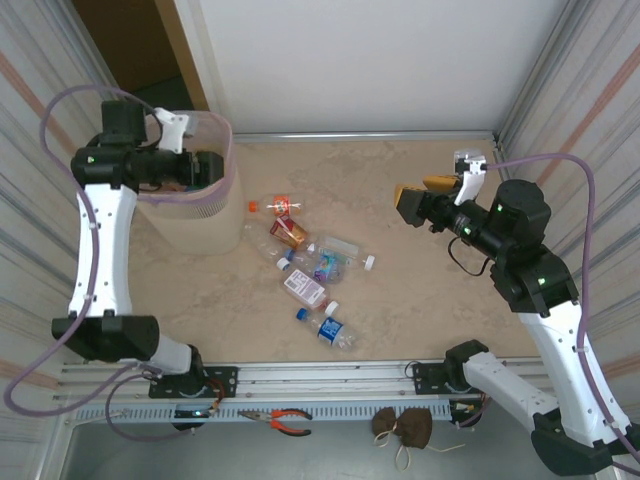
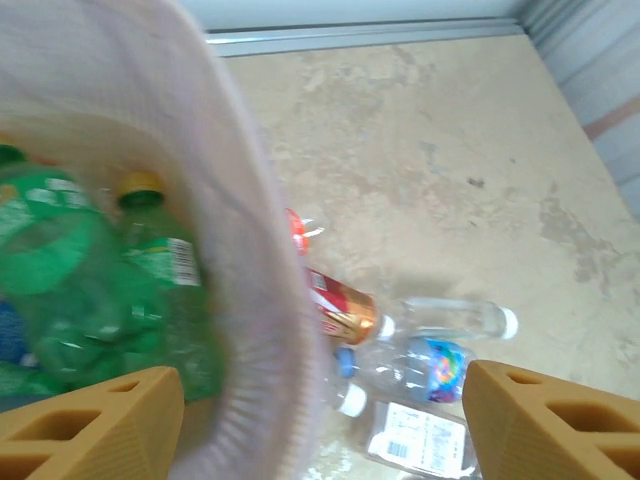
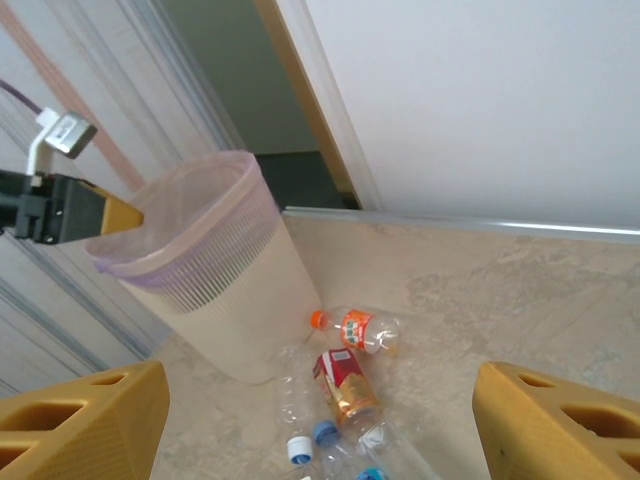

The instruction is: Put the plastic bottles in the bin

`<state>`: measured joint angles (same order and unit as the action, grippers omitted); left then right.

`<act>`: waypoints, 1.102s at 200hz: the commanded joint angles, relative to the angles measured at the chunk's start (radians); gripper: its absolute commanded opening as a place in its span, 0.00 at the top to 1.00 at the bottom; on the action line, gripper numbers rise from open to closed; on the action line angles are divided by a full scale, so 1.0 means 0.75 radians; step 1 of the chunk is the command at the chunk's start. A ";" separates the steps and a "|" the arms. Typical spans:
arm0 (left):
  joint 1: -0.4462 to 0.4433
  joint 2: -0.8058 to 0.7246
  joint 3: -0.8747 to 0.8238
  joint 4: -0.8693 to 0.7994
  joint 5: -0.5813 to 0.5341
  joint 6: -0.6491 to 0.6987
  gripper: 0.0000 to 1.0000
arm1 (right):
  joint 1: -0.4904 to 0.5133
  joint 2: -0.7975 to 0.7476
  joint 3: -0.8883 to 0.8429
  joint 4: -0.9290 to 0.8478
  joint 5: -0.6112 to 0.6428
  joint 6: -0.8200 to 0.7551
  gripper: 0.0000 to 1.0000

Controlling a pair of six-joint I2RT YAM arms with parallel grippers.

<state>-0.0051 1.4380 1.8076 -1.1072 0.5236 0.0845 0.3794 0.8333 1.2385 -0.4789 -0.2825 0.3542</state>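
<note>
The pale pink bin [image 1: 190,215] stands at the back left. My left gripper [image 1: 205,165] hovers over its rim [image 2: 250,250], open and holding nothing. Green bottles [image 2: 150,280] lie inside the bin. Several plastic bottles lie on the table beside it: an orange-capped one [image 1: 277,206] [image 3: 360,328], a red-and-gold one [image 1: 290,233] [image 2: 340,305], a clear white-capped one [image 1: 345,252] [image 2: 455,318], one with a colourful label [image 2: 430,365], one with a white label [image 1: 305,288], and a blue-capped one [image 1: 325,325]. My right gripper [image 1: 408,203] hangs open above the table's right half, empty [image 3: 320,430].
Corrugated walls close in both sides, and a metal rail [image 1: 360,135] runs along the back edge. Pliers [image 1: 290,420] and a brown pouch [image 1: 405,427] lie below the near rail. Bare tabletop [image 1: 430,290] stretches right of the bottles.
</note>
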 commanded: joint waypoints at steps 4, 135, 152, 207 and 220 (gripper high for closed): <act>-0.141 -0.112 -0.123 0.067 -0.082 -0.117 0.27 | -0.001 -0.006 -0.020 -0.038 0.026 -0.030 0.22; -0.782 -0.606 -1.203 0.617 -0.571 -1.408 0.35 | -0.002 -0.063 -0.133 -0.050 -0.014 -0.007 0.22; -0.844 -0.647 -1.314 0.632 -0.629 -1.584 0.35 | -0.001 -0.070 -0.147 -0.039 -0.033 0.010 0.22; -1.008 -0.634 -1.641 0.920 -0.595 -2.045 0.41 | -0.001 -0.082 -0.183 -0.008 -0.069 0.037 0.22; -1.051 -0.583 -1.691 1.026 -0.591 -2.119 0.42 | -0.003 -0.084 -0.187 -0.007 -0.069 0.039 0.22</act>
<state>-0.7479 0.9588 0.5949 -0.5140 0.1009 -1.3010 0.3794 0.7845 1.1030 -0.5167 -0.3119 0.3626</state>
